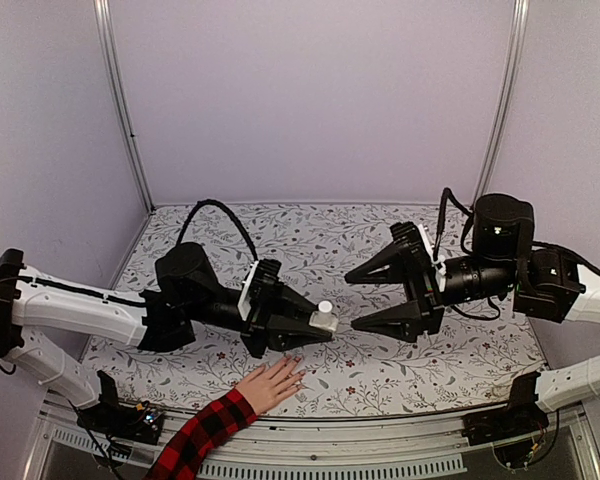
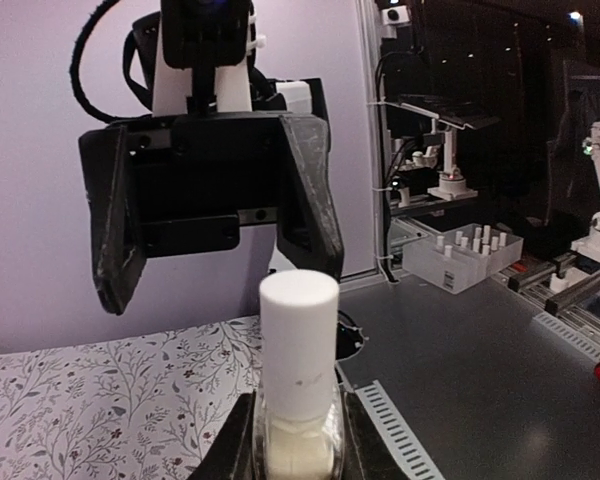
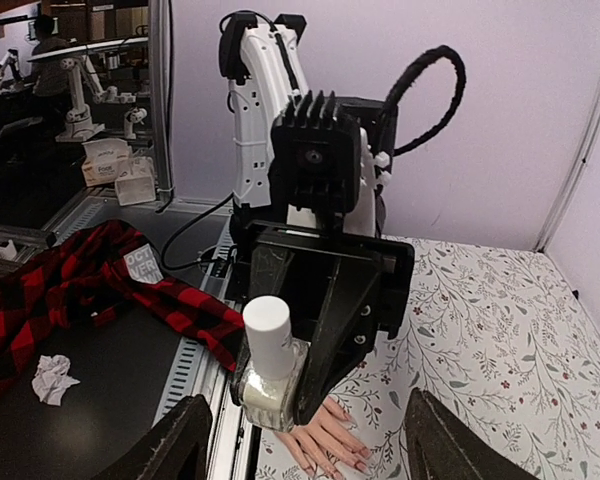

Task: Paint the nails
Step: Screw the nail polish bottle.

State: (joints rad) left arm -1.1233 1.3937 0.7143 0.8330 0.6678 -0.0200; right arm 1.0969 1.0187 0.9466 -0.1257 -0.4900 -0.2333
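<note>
My left gripper is shut on a small clear bottle with a white cap, held above the table and pointing at my right gripper. The right gripper stands open just right of the cap, with nothing between its fingers. In the left wrist view the bottle sits upright between the jaws, with the right gripper's fingers spread behind it. A light-skinned hand in a red-and-black plaid sleeve lies flat below the bottle. Its nails show glossy at the fingertips.
A floral cloth covers the table. Purple walls and metal posts close in the back and sides. A slotted rail runs along the near edge. A crumpled paper lies off the table by the sleeve.
</note>
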